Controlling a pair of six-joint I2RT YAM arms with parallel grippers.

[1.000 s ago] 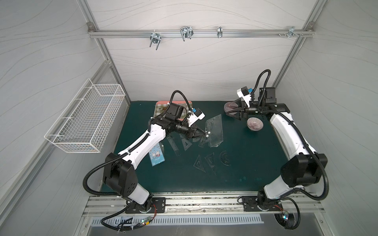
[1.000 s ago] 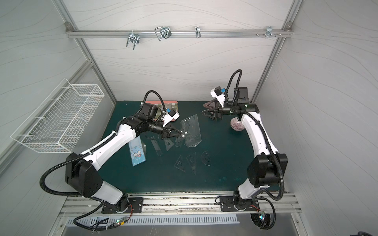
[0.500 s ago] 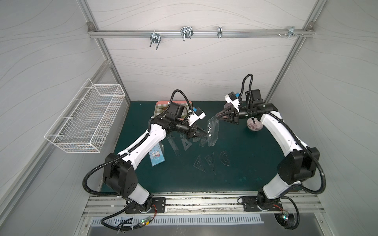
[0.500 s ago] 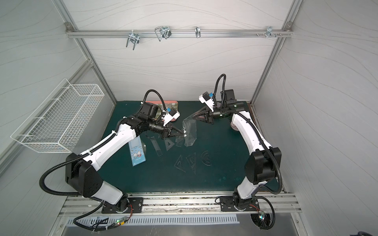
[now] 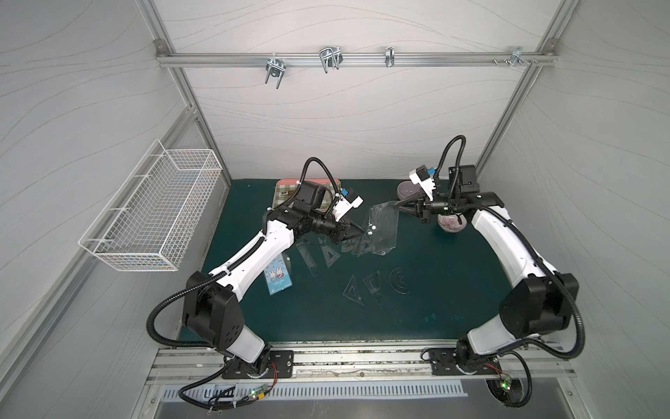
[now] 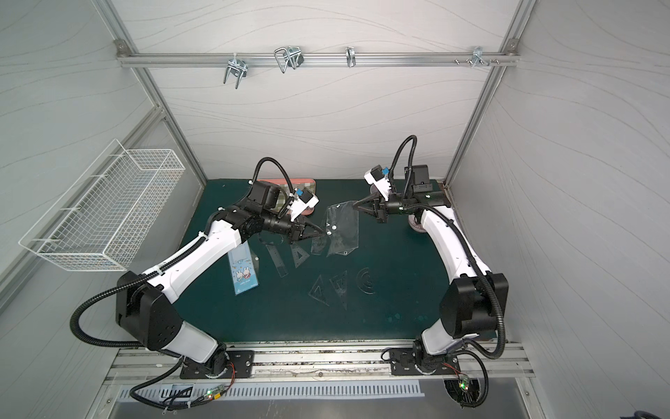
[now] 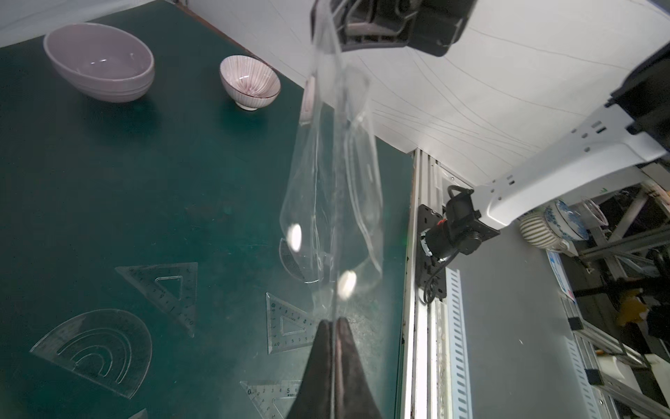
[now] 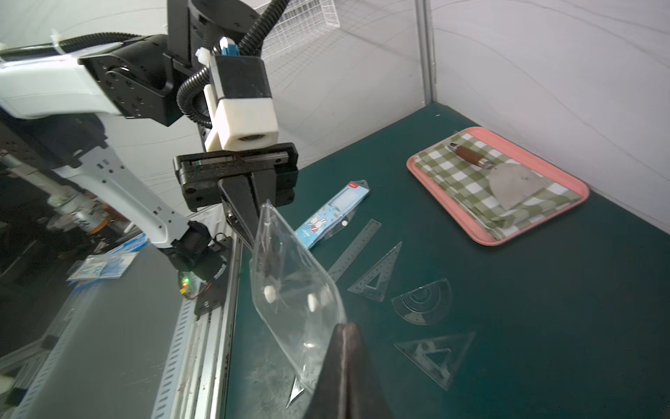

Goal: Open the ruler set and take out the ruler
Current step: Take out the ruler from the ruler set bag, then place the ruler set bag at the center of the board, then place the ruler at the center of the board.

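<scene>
The clear plastic snap-button pouch (image 5: 381,228) looks empty. It hangs above the back middle of the green table (image 5: 435,290), stretched between the left gripper (image 5: 360,235) and the right gripper (image 5: 396,205), each pressed together on an opposite edge.

right hand (image 5: 396,205) moved in, closed on pouch (image 5: 383,232)

Dark green mat (image 5: 435,290), pink tray (image 8: 489,240), green-and-white checked cloth (image 8: 460,177); the big bowl (image 7: 98,61) is lilac, the small bowl (image 7: 250,81) red-striped white, the pouch (image 8: 290,283) clear.
</scene>
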